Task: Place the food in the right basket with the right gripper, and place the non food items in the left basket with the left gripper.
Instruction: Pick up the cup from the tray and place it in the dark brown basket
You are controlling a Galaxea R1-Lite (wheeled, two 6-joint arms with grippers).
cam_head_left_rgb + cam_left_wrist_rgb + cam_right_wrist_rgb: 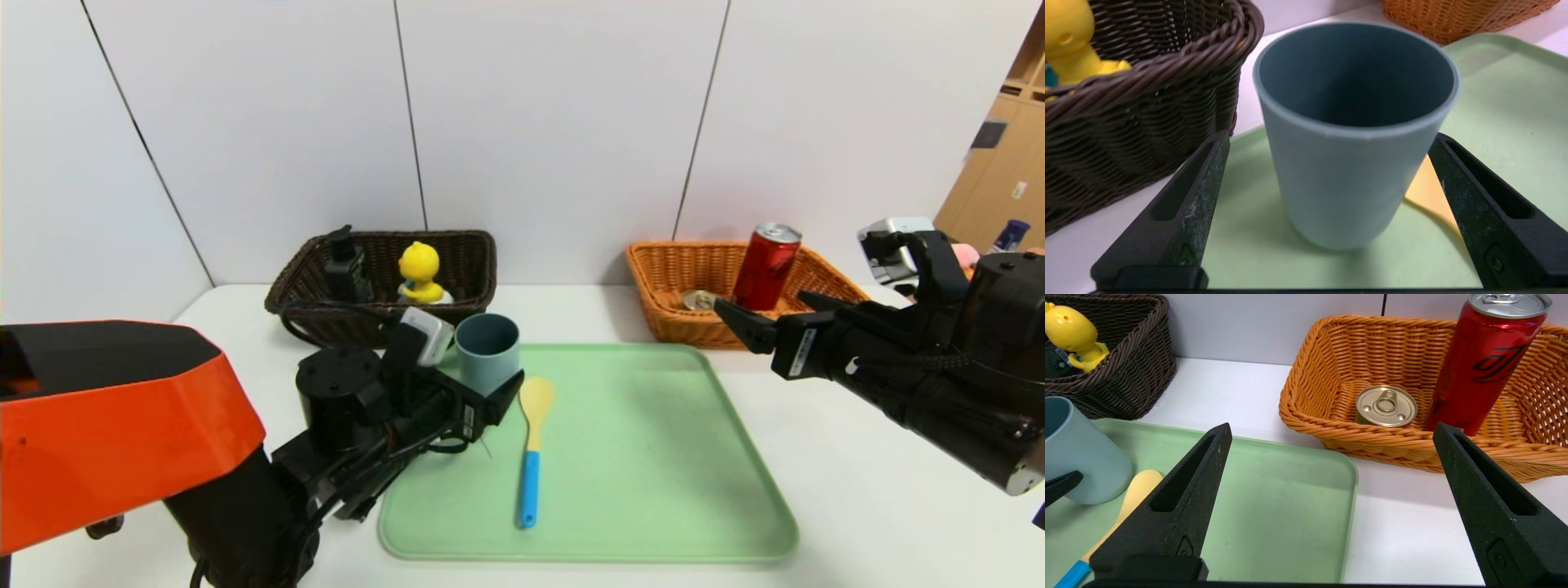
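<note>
Left gripper (1327,212) set about the cup (1353,134) on the tray (653,457); sorting partly done.

The tray holds two non-food items. The cup stands upright at its back left corner, mouth up, long axis vertical, just in front of the left basket (465,269). Beside it the spoon (532,449) lies flat, bowl toward the baskets, blue handle toward the robot. The left fingers (1180,220) are spread either side of the cup, seemingly not yet gripping. The next move probably calls for closing on the wall, lifting and clearing the rim behind. The left basket already holds the duck (420,273) and bottle (347,265). The right basket (678,286) holds the can (766,265), upright, and the tin (1386,406). The right gripper (1331,498) hovers in front of it, fingers spread and empty.
</note>
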